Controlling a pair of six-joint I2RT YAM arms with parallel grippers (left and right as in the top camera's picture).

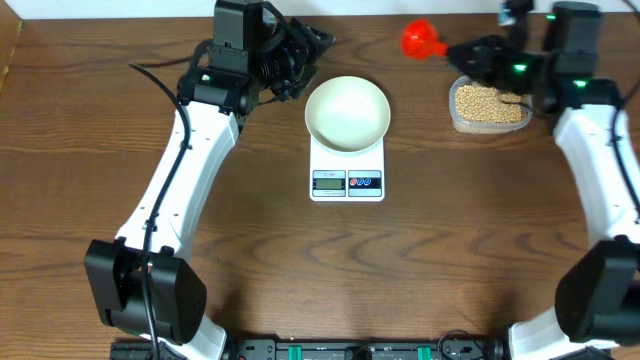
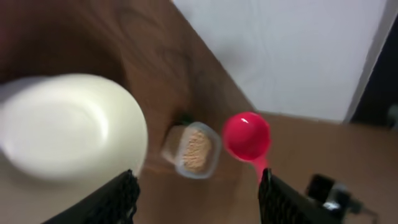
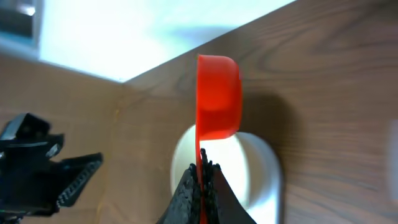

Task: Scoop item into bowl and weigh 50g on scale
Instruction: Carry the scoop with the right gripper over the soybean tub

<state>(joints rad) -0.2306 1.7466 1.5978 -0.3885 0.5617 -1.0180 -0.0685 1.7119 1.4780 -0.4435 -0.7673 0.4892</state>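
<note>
The white bowl [image 1: 347,112] sits on the white scale [image 1: 347,183] at mid-table and looks bare inside. Pale-tan beans [image 1: 488,103] fill a clear tub [image 1: 455,120] at the right. My right gripper [image 1: 452,52] is shut on the thin handle of a red scoop [image 1: 420,40], held in the air left of the tub. In the right wrist view the scoop [image 3: 219,96] stands on edge above the pinching gripper [image 3: 202,174], with the bowl [image 3: 239,158] behind it. My left gripper [image 1: 315,62] hangs open just left of the bowl; its jaws [image 2: 198,193] hold nothing, and the bowl [image 2: 68,127] lies to their right.
The left wrist view also takes in the tub of beans [image 2: 194,149] and the red scoop [image 2: 247,135] against the far table edge and a white wall. Both arms' bases stand at the near table edge [image 1: 330,345]. Bare wood lies in front of the scale.
</note>
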